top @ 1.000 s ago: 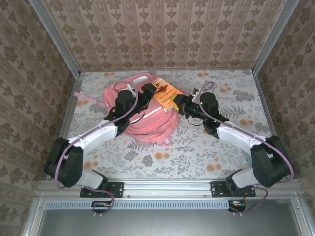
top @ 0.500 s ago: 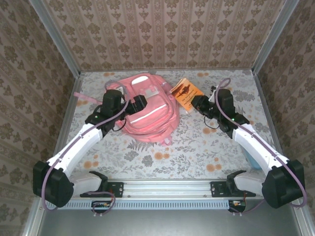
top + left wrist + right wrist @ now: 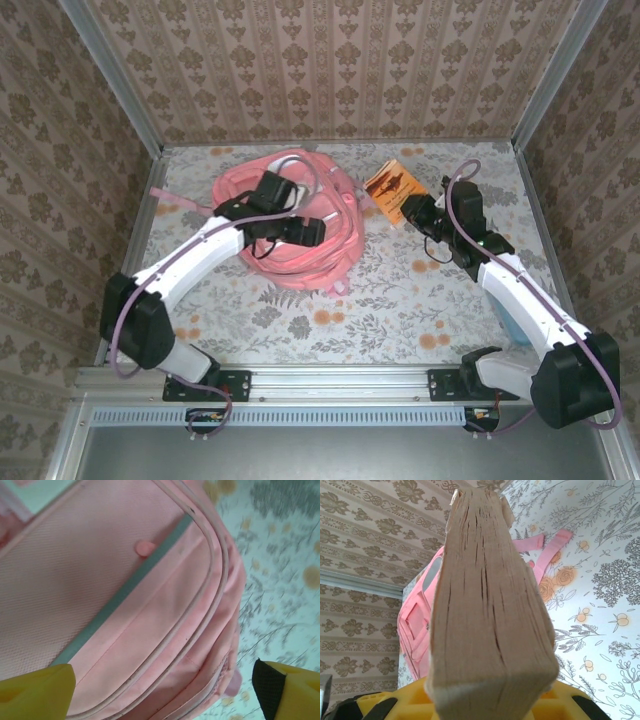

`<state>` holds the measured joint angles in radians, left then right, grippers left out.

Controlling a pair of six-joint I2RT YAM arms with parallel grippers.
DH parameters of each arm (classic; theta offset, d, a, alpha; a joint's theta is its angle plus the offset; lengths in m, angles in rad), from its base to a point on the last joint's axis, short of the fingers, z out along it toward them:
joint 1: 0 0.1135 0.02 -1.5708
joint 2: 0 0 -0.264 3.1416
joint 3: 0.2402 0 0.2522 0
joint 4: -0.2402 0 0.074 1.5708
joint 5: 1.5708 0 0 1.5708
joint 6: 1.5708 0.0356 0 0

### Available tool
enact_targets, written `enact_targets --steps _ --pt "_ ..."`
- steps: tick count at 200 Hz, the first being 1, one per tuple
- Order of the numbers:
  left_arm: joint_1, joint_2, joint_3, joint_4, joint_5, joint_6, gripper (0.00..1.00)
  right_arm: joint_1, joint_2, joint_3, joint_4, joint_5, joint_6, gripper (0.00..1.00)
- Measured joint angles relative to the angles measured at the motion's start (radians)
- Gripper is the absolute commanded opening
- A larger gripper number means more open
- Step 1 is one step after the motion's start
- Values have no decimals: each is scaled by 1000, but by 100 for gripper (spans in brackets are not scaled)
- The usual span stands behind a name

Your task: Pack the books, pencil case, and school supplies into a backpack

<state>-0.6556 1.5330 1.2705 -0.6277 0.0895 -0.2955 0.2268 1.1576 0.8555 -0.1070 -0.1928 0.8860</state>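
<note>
I had the right gripper clenched on the book, backpack's three o'clock; left gripper released (unzip first, I judged).

The left arm and the right arm share one build: long white links joined by bulky black joint housings. A thin purple cable runs along each in loose loops. Each arm rises from a black base bracket on a silver metal rail at the near edge. On the left gripper the fingers are bright yellow, one with a black pad. The right gripper has the same yellow fingers with black parts.
</note>
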Motion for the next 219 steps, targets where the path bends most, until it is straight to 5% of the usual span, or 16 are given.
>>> enact_targets --steps 88,171,219 --pt "-119 352 325 -251 -147 284 61 -29 1 0 -10 -1 3 11" --pt "-132 467 411 -349 -302 333 64 -44 3 -21 -10 -25 6 11" --pt "-137 516 437 -386 -367 363 53 -46 3 -46 -6 -43 10 11"
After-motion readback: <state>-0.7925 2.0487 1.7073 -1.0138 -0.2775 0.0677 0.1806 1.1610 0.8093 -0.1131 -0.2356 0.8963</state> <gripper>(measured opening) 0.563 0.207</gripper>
